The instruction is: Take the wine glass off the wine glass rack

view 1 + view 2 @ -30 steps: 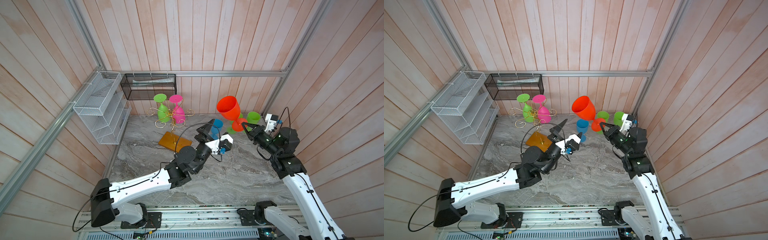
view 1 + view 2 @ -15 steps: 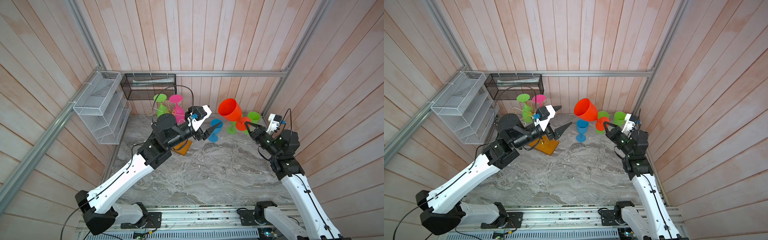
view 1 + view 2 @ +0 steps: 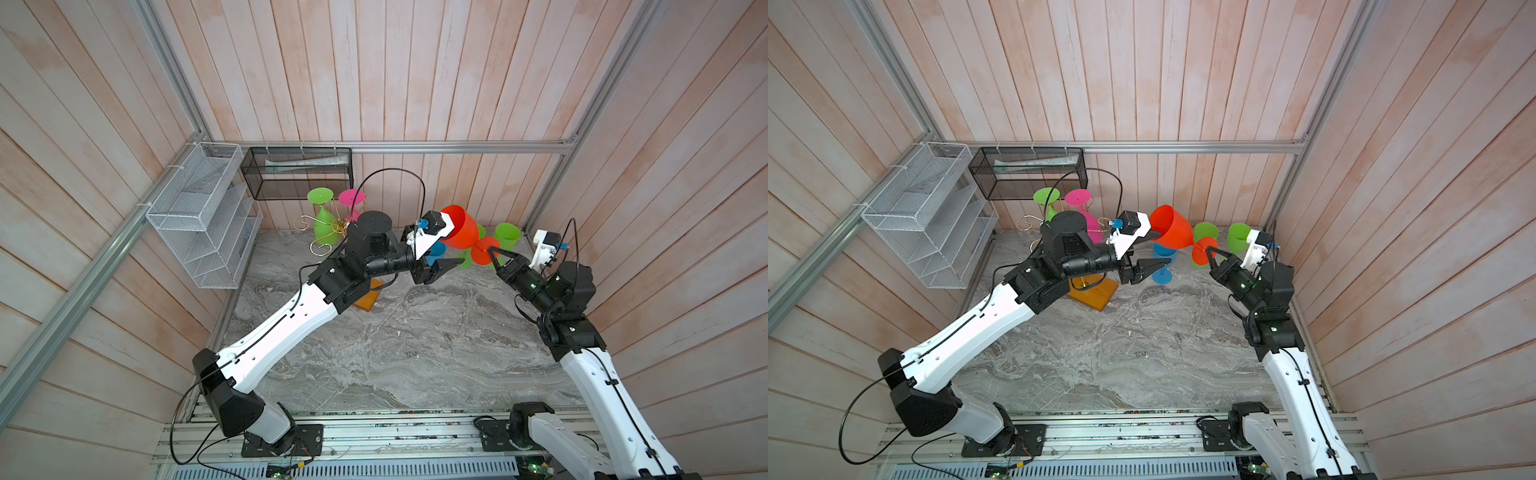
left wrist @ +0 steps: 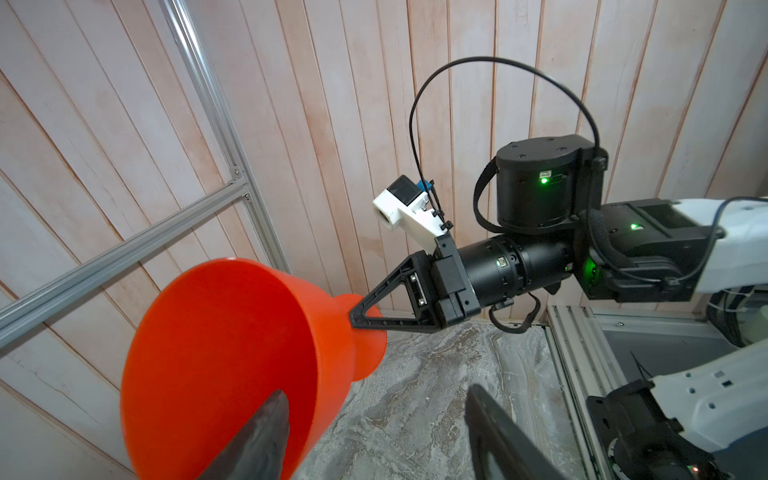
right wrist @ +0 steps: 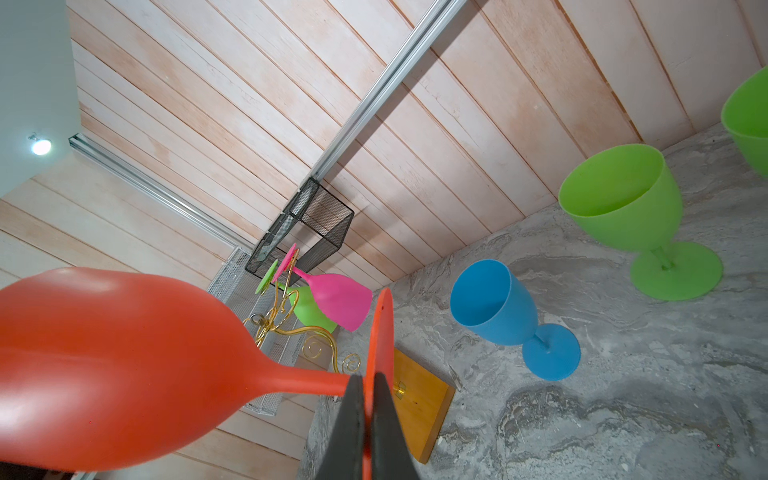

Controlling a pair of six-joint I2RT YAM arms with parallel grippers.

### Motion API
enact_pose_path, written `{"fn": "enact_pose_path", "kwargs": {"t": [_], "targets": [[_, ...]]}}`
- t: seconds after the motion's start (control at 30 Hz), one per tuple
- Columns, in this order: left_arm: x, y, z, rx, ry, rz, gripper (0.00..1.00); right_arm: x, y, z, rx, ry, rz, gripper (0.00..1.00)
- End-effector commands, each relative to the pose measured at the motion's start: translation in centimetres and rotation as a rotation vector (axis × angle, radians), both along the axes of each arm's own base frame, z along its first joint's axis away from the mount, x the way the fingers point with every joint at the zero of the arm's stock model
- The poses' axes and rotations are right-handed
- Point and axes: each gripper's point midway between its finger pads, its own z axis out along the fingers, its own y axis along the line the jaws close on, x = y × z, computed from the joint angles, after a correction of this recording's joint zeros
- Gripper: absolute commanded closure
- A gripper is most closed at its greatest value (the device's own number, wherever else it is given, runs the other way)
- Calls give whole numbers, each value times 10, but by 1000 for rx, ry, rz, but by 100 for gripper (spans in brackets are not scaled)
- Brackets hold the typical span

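While aloft, orange wine glass (image 3: 460,233)

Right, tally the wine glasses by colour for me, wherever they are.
Green: 3 (hanging green glass, standing green glass, second standing green glass)
Pink glass: 1
Blue glass: 1
Orange glass: 1
Total: 6

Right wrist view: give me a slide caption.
Right tool grips the orange glass by its foot; pink glass and green glass hang on the rack.

Smooth matt plastic wine glass (image 5: 124,374), glossy gold wire rack (image 5: 419,403), marble-look tabletop (image 5: 623,415).
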Motion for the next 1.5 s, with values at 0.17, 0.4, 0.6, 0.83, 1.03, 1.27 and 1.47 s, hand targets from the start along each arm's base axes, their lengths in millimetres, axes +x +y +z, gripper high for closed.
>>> {"fn": "enact_pose_path", "kwargs": {"t": [0.17, 0.4, 0.6, 0.83, 1.03, 1.27, 1.47], "targets": [[6, -13, 1, 7, 32, -33, 58, -5, 2, 8, -14, -57, 19, 100], [13, -16, 0, 9, 50, -14, 91, -8, 1, 9, -24, -70, 15, 100], [16, -12, 3, 8, 63, 24, 100, -9, -2, 8, -39, -73, -8, 100], [5, 5, 5, 20, 81, 45, 100, -13, -9, 12, -77, -105, -45, 60], [-7, 30, -15, 65, 134, 106, 100, -13, -25, 18, -159, -115, -141, 41], [-26, 42, -67, 187, 274, 101, 100, -2, -34, 24, -238, -93, -196, 35], [-20, 20, -151, 418, 362, 177, 100, 9, -32, 16, -261, -60, -186, 30]]}}
